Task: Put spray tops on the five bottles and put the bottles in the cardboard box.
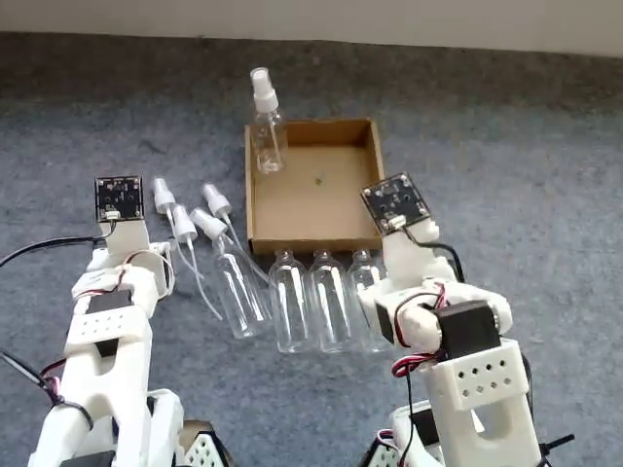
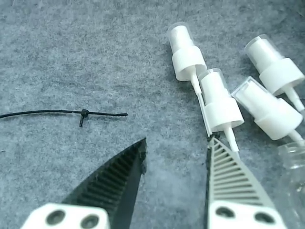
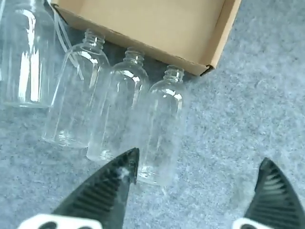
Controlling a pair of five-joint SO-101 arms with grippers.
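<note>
The grey felt-covered table [image 1: 506, 146] is carrying everything. The shallow brown cardboard box [image 1: 321, 209] is sitting mid-table, with one clear plastic bottle already wearing a white spray top [image 1: 268, 136] standing in its far left corner.

Four clear, open-necked plastic bottles [image 1: 290, 302] are lying side by side just in front of the box's near wall, necks pointing at it. Their long axes are running straight away from the right claw [image 3: 198, 155]. That claw is hanging wide apart and holding nothing. Its dark finger is over the base of the bottle at the right end of the row [image 3: 162, 119], the rest of its gap over bare felt.

Four loose white spray tops with clear caps [image 2: 219, 102] are lying to the left of the bottles, dip tubes trailing toward them. The left claw is gaping empty too, and the nearest top is lying just beyond its pale finger. So the left arm is probably the one to take a top.
</note>
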